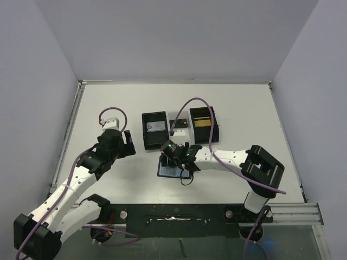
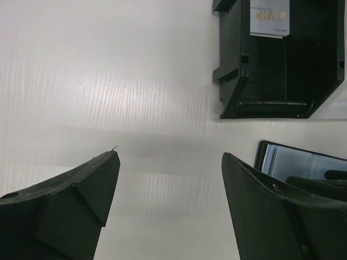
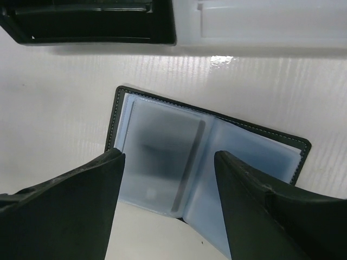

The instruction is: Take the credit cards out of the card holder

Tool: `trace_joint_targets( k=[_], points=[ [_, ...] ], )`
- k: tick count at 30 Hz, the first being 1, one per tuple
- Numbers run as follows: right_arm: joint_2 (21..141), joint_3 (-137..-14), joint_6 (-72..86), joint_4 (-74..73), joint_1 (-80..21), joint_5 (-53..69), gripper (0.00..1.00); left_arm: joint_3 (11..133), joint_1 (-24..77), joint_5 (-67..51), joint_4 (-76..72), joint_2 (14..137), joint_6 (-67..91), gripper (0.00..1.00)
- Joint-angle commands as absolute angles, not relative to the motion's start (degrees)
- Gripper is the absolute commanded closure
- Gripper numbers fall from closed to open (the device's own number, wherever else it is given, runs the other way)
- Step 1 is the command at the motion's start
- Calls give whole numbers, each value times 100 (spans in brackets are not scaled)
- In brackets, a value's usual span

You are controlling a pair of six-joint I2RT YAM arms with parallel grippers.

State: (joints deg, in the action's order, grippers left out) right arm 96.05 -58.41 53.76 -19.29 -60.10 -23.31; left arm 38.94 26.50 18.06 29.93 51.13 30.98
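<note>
The card holder [image 1: 169, 172] lies spread open on the table, black outside with blue-grey frosted pockets [image 3: 162, 157]. A dim dark shape shows through its left pocket; I cannot tell what it is. My right gripper [image 3: 169, 155] hangs just above the holder, its jaws apart on either side of the pocket leaves, gripping nothing. A pale card [image 1: 157, 127] marked VIP [image 2: 269, 19] lies in the left black box. A gold-tan card [image 1: 203, 123] lies in the right black box. My left gripper [image 2: 169, 154] stands open over bare table, left of the holder [image 2: 303, 162].
Two black open-top boxes [image 1: 154, 130] [image 1: 205, 124] stand side by side behind the holder, with a small dark rectangle [image 1: 179, 123] between them. The left box [image 2: 282, 65] is close ahead of my left gripper. A white wall rims the table's far edge.
</note>
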Motion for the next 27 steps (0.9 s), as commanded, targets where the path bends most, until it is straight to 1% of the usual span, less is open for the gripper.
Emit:
trace_joint_targets(
  k=[1,5,11,17,19,22,23,27],
  points=[
    [9777,-6280,5232,-1683,-6028,-2073,31,4123,2610,1884,2727,5041,3067,24],
    [10106,-6575,5336,-2031,-6018,-2127,30,4146,2610,1883,2748,5109,3059,24],
    [10280,-6603,5593,-2376,-5934,-2148,34,4144,2611,1856,2742,5161,3050,24],
    [10182,-6364,5631,-2180,-5823,-1973,36,4151,2610,1856,2733,5222,3050,24],
    [10224,-6325,5688,-2178,-5737,-1865,34,4152,2608,1847,2733,5236,3050,24],
    [10335,-6381,5704,-2294,-5652,-1741,28,4149,2610,1862,2729,5255,3044,24],
    [10377,-6429,5693,-2351,-5652,-1722,28,4156,2610,1873,2737,5269,3048,24],
    [10574,-6647,5638,-2629,-5667,-1781,34,4159,2610,1874,2726,5267,3042,24]
  ],
)
